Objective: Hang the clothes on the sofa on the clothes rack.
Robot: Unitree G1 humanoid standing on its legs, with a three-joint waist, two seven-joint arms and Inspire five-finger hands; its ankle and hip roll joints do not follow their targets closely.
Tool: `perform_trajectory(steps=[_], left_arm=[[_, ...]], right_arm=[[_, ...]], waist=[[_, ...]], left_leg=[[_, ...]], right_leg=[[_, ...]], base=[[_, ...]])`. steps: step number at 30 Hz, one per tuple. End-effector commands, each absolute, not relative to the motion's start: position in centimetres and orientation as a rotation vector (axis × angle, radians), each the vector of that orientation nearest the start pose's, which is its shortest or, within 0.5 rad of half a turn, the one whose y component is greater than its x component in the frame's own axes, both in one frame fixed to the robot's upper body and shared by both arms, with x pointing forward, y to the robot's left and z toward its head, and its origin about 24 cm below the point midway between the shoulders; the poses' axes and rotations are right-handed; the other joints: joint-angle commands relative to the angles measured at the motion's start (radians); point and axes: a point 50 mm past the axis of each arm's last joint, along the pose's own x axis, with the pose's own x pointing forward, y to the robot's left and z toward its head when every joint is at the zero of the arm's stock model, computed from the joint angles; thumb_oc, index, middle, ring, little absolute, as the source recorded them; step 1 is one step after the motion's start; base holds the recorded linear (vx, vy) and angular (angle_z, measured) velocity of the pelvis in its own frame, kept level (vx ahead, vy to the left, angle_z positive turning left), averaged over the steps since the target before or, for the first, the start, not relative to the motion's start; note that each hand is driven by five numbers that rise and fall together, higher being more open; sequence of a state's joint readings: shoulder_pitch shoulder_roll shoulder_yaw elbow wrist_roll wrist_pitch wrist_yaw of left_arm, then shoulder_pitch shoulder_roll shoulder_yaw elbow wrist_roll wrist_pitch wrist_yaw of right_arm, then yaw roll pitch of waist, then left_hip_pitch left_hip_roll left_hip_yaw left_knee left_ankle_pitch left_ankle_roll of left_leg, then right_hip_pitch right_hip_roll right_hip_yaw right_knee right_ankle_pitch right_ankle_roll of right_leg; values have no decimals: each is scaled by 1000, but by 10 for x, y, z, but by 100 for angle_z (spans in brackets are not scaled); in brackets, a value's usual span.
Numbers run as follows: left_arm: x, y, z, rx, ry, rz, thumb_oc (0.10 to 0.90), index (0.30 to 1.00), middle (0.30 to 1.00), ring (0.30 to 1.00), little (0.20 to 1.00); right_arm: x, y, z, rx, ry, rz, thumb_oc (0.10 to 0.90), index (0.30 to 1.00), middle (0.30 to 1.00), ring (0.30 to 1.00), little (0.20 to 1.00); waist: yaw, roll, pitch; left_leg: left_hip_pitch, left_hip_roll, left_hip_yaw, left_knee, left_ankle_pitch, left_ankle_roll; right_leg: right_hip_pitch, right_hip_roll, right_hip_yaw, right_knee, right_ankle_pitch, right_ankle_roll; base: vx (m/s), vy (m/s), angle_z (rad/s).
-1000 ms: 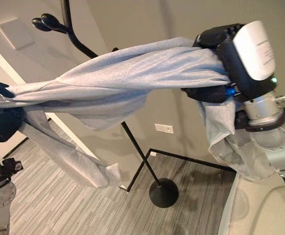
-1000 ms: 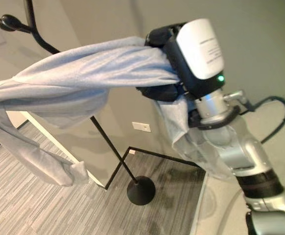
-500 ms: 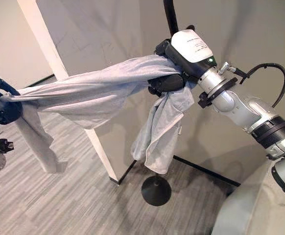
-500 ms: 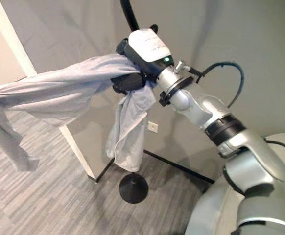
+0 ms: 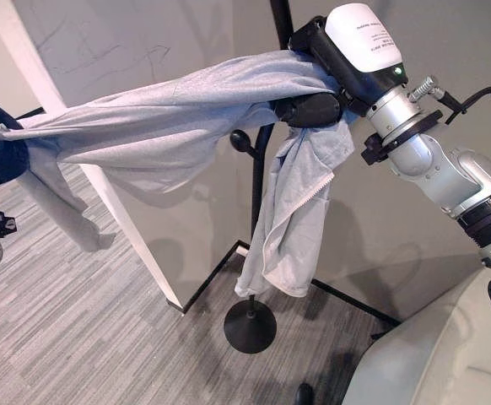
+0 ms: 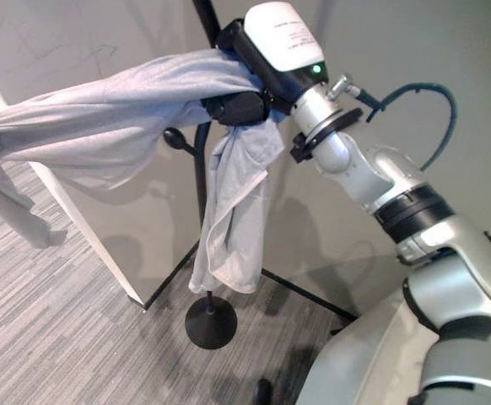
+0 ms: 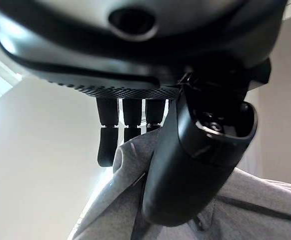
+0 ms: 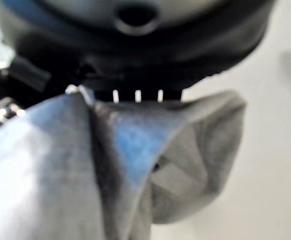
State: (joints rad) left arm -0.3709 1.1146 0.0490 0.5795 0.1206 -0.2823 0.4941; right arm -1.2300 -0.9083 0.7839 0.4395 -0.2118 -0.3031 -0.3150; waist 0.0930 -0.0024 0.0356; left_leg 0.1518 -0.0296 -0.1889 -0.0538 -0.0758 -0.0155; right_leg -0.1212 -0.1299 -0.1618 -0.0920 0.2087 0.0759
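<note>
At the far left, one end of the grey garment (image 5: 169, 126) is pinched between the curled fingers and thumb of the left hand (image 5: 1, 156). From there the cloth is stretched across to the raised right hand (image 5: 317, 105), whose fingers are closed round the other end, with a loose part hanging below it. The black clothes rack (image 5: 258, 194) is seen just behind the right hand.

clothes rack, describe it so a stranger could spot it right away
Look at the grey wall behind the stretched grey garment. In front of it stands the clothes rack, a thin black pole rising from a round black base on the striped carpet. Its knobbed side hook, just below the garment, sets it apart from the white pillar beside it.
</note>
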Motion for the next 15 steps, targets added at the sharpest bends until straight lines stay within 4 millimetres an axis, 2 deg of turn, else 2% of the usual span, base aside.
perform_trajectory(steps=[1, 6, 12, 15], left_arm=[[214, 463, 265, 1070, -290, 1178, 400, 300, 300, 300, 300], [216, 455, 273, 1090, -345, 1164, 400, 300, 300, 300, 300], [214, 464, 266, 1111, -268, 1169, 400, 300, 300, 300, 300], [214, 467, 254, 1127, -212, 1152, 400, 300, 300, 300, 300]], right_arm=[[335, -277, 376, -1249, -800, -559, 400, 300, 300, 300, 300], [328, -291, 378, -1235, -792, -612, 400, 300, 300, 300, 300], [335, -286, 375, -1222, -775, -582, 400, 300, 300, 300, 300], [339, -284, 371, -1233, -763, -565, 400, 300, 300, 300, 300]], waist=[[15, -13, -149], [12, -26, -159], [14, -34, -162], [17, -42, -160]], left_leg=[[-51, 11, 13, 37, -63, -3], [-38, 61, 7, 31, -65, -29], [-30, 85, 16, 23, -59, -44], [-31, 99, 19, 15, -51, -51]], right_leg=[[13, -18, -21, 63, -138, 69], [44, 22, -38, 46, -170, 49], [62, 46, -35, 19, -176, 39], [59, 57, -29, 14, -179, 33]], base=[[79, -85, -6], [107, -116, 7], [62, -59, 1], [43, -54, -4]])
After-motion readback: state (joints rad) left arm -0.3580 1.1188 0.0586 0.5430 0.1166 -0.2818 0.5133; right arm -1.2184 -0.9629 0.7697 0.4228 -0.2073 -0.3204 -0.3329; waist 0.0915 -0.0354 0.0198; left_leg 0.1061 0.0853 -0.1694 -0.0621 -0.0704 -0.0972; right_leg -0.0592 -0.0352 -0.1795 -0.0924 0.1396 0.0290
